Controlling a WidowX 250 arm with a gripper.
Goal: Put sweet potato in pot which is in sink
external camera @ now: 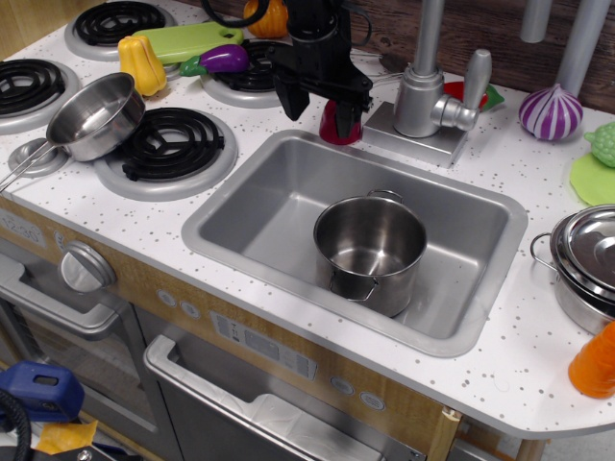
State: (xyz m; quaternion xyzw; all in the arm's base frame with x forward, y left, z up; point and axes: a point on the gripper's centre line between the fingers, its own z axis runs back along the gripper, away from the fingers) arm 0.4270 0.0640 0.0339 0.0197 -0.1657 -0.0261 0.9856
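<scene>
**Gripper down at the sweet potato, pot empty**

Behind the sink's [485,206] back rim, on the speckled tabletop [500,370]: sweet potato [332,127], dark red, just beside the faucet base [415,123] and partly masked. Around it, black gripper [322,106], spread wide, one finger left of the toy, the other overlapping its right side. Contact or real straddle impossible to judge from this angle, and no sign of a closed hold.

Progress, judged from the layout: early. Approach apparently made; grasp, lift, carry and release all left. Inside the basin, toward its right half, steel pot [370,252], upright, mouth open, nothing visible inside. Short path forward and down from toy to pot, with the rim and the near loop handle to clear.

Hard to read:
- upper part of the sweet potato, lost behind the fingers and in shadow
- exact fingertip height above the tabletop
- arm above the wrist, cut off at the top edge
- lidded pot [586,264] and orange object [596,363], clipped at the right edge

Elsewhere, uninvolved: saucepan [96,115] on a burner, eggplant [226,60], striped onion [550,111].
</scene>
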